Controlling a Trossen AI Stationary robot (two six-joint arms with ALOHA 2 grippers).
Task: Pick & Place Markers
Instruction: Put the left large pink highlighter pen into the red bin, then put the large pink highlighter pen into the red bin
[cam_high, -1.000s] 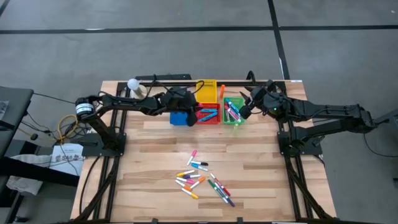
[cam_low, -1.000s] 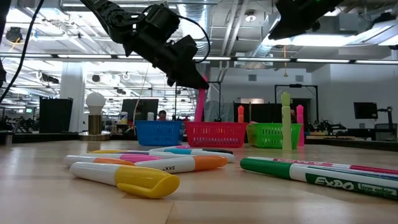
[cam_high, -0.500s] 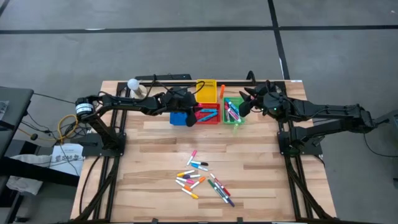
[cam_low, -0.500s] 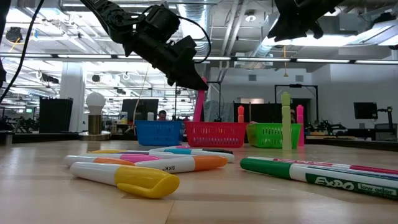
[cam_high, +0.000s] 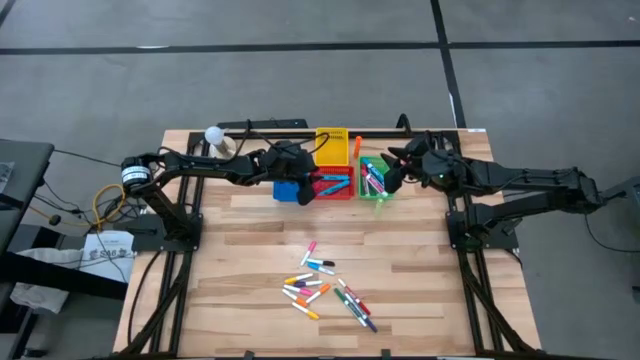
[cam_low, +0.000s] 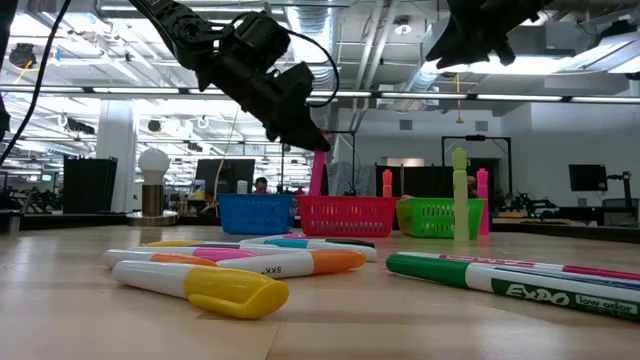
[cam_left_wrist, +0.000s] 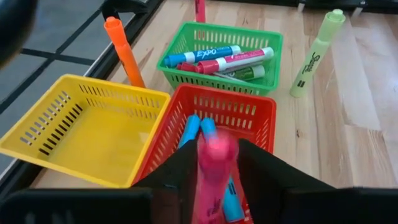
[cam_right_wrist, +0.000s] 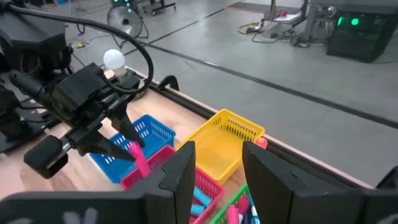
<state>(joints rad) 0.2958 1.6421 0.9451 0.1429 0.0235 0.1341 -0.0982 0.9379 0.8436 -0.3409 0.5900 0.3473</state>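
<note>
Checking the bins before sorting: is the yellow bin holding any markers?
No, the left wrist view shows the yellow bin bare inside, with no markers in it.

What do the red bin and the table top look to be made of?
Red bin: looks like moulded plastic, slightly glossy, going by its uniform colour and slotted lattice walls. Table top: appears to be pale wood in joined planks, matte finish, with visible grain and seams between boards.

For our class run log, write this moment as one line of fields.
left gripper: over red bin, pink marker between fingers | right gripper: open, empty, above bins | loose markers: on table
</note>
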